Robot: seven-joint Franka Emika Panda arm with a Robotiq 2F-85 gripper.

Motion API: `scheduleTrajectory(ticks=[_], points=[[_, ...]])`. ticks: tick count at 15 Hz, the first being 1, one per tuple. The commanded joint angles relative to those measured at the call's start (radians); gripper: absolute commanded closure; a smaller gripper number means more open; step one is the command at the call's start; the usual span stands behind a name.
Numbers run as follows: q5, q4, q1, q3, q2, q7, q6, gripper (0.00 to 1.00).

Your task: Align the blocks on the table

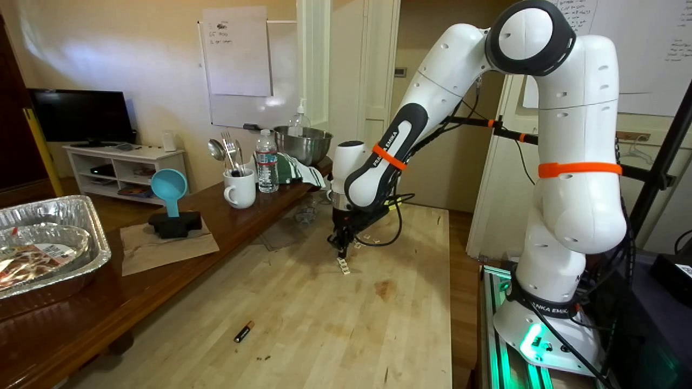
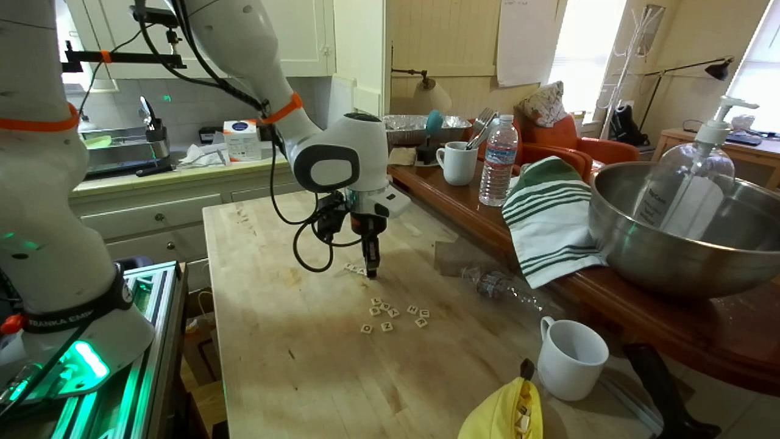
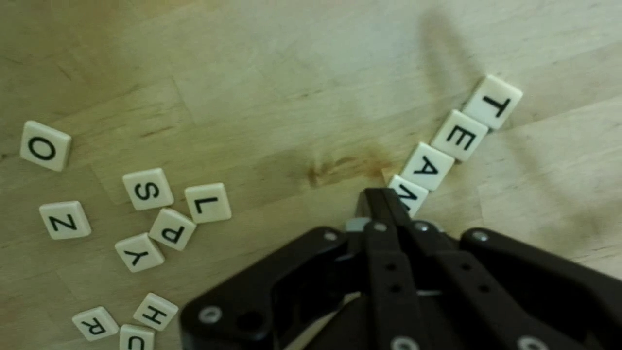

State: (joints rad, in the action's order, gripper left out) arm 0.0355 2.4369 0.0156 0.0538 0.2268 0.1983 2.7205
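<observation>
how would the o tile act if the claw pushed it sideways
The O tile looks flat and squarish, so it would likely slide rather than roll. Its straight, crisp edges suggest it is stiff. It lies apart from the Z tile, so it may swivel freely if nudged off-centre.

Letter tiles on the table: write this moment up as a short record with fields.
surface: light wooden table
row: four square cream letter tiles, close together in a slanting line; T, E, A readable, the fourth tile partly hidden
loose: nine scattered cream tiles
grasp: black fingers shut; contact with the fourth tile unclear
nearby: yellow banana-shaped pouch, white handled mug, black-and-copper battery
</observation>
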Motion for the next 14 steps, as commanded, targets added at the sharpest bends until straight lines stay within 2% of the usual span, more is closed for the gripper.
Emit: scheduleTrajectory(ticks=[1, 14], points=[[-0.039, 0.009, -0.010, 0.000, 0.006, 0.031, -0.028, 1.00], [-0.030, 0.039, -0.023, 0.009, -0.038, 0.104, -0.002, 1.00]])
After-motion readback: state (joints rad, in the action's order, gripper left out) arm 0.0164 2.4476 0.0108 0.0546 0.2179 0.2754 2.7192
